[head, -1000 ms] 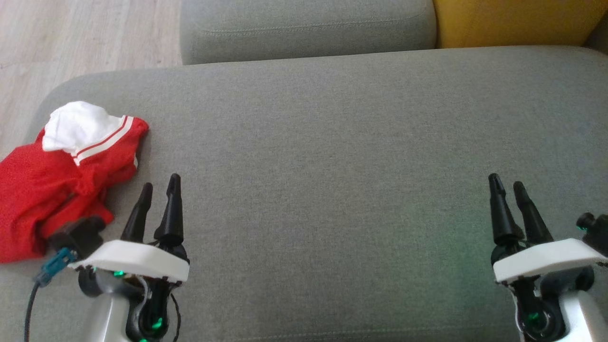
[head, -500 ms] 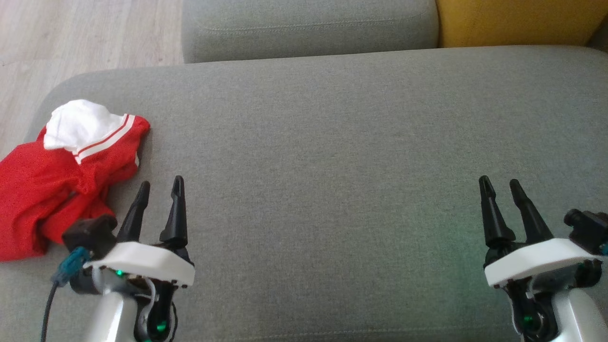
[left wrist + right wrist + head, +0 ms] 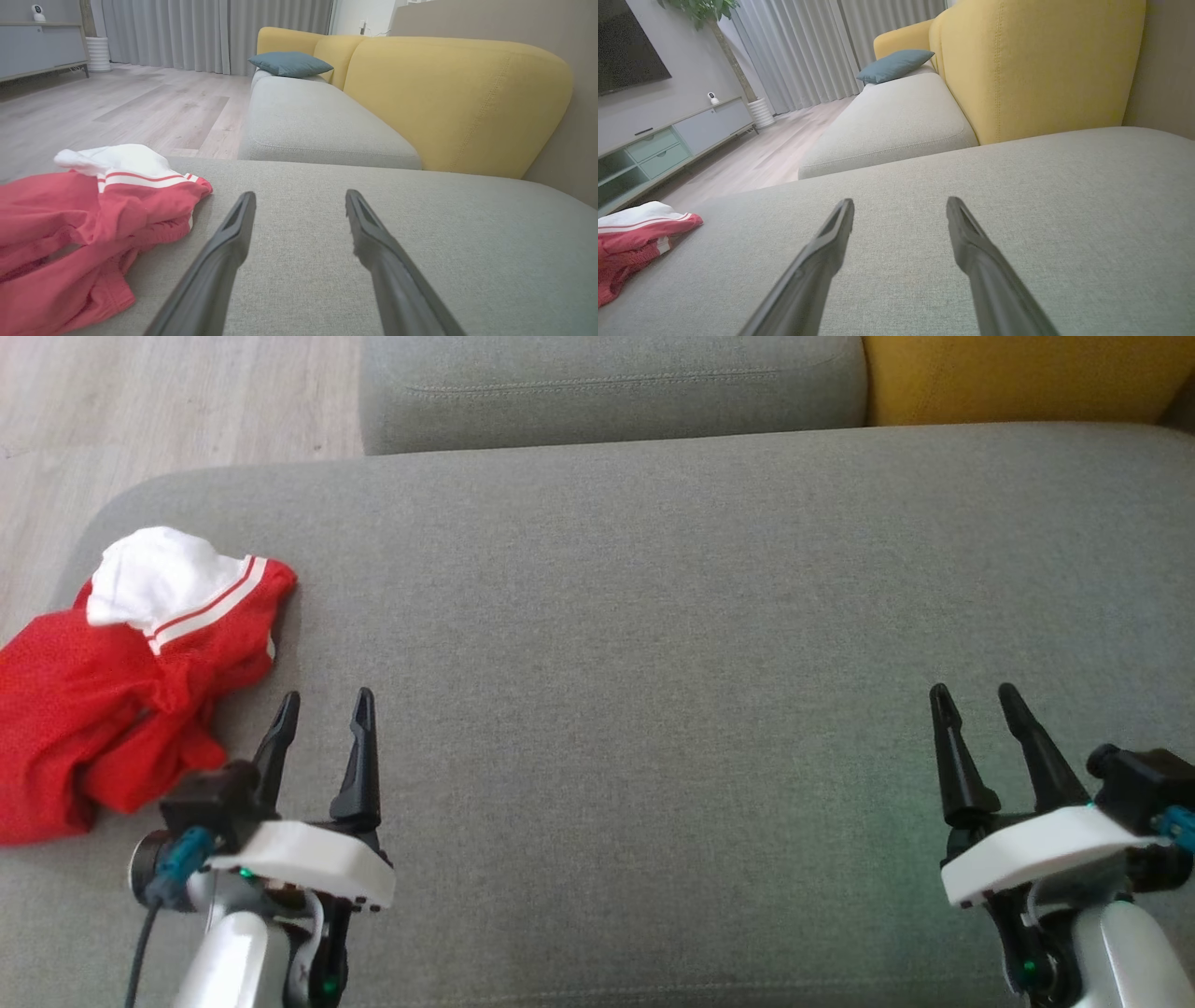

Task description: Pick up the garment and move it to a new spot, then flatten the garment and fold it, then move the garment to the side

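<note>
Left gripper (image 3: pixel 328 694) just beside the garment (image 3: pixel 121 691), right gripper (image 3: pixel 971 689) well apart from it, both splayed empty; a shallow pinch could drop it.

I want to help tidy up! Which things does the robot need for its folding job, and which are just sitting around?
For the job:
- red and white garment
- grey seat cushion that it lies on

Just lying about:
- blue pillow
- yellow sofa back
- cabinet
- white pot by the curtains
</note>
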Robot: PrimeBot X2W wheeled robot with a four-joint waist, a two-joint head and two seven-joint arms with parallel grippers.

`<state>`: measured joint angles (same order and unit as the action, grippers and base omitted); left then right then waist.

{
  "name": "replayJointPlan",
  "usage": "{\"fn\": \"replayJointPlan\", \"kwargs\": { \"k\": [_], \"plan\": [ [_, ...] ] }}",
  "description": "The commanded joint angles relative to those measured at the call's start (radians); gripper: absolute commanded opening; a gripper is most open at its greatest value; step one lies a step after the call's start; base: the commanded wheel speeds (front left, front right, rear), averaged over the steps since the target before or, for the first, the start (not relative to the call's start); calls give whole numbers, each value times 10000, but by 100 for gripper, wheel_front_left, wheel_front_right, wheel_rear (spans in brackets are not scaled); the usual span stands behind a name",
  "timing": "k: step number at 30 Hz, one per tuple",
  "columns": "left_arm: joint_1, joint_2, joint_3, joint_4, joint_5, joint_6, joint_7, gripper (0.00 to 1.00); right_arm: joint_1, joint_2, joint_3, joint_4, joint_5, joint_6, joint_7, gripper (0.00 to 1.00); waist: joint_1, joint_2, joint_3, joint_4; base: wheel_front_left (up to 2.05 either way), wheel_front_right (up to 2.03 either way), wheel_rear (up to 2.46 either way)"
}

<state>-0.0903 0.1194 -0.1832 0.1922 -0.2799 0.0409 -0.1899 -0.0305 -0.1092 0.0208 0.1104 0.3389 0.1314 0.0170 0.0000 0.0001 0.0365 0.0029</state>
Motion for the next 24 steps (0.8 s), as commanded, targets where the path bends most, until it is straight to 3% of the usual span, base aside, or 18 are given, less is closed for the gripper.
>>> {"fn": "replayJointPlan", "kwargs": {
  "k": [1,20,24],
  "plan": [
    [-502,204,217,-320,288,84,-151,100,-257,-69,155,-410,-260,-6,-119,100,0,-1,-1,5,0,0,0],
    [-423,197,-45,-124,2100,449,-715,100,-68,256,-77,-580,-2025,-7,-342,100,0,-1,9,113,0,0,0],
    [-421,166,-1,-39,1986,429,-718,100,-65,304,-125,-558,-1993,-7,-374,100,0,-1,2,123,0,0,0]
  ]
}}
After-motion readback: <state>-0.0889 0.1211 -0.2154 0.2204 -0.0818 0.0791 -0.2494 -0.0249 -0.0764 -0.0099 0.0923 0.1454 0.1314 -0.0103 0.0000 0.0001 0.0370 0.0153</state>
